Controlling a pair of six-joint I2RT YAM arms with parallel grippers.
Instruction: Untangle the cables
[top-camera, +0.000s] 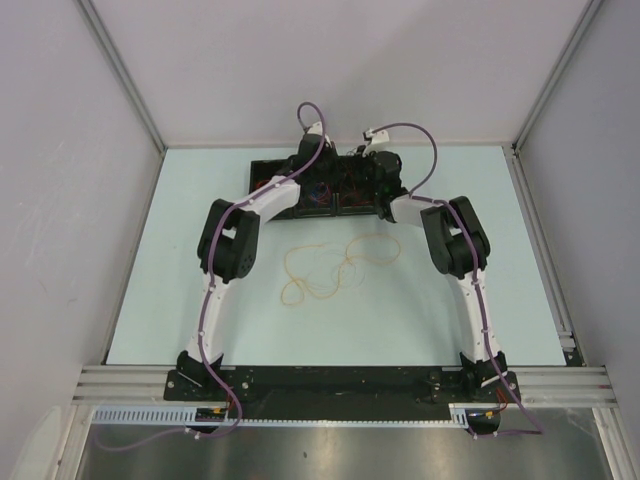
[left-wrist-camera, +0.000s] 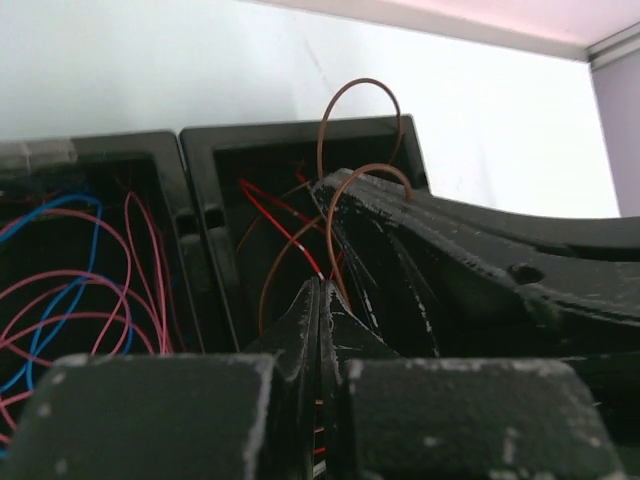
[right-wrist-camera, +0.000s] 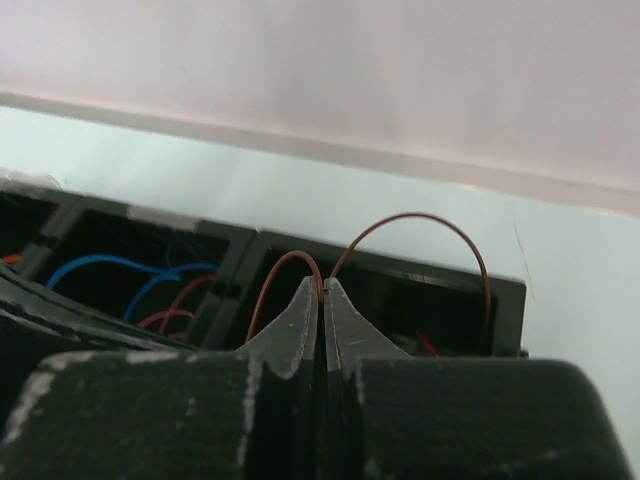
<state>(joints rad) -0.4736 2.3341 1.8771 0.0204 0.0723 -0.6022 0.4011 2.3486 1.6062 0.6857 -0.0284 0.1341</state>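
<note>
An orange cable (top-camera: 343, 264) lies in loose overlapping loops on the tabletop (top-camera: 420, 320), on the near side of the tray (top-camera: 262, 175) and apart from it, between the two arms.

The black tray sits beyond it, divided into compartments, and both arms reach over its near edge.

The left gripper (left-wrist-camera: 320, 290) hangs over the tray's right-hand compartment with its jaws pressed together. A red cable (left-wrist-camera: 280, 222) runs down from the back of that compartment to the fingertips. I cannot tell whether it is pinched there or only passes behind them.

In the compartment left of that one, a blue cable (right-wrist-camera: 120, 261) and several pink cables (left-wrist-camera: 140, 260) curl over each other in wide loops and stay inside the tray's walls.

The right gripper (right-wrist-camera: 322, 292) is just right of the left one, also over the tray. Its jaws are closed tight on a brown cable (right-wrist-camera: 420, 216) right at the tips. From the pinch, one short arch of this cable drops to the left into the tray. A taller arch rises to the right, stands clear above the tray's far wall and comes down at its far right corner. In the left wrist view both arches show above the right gripper's body.
</note>
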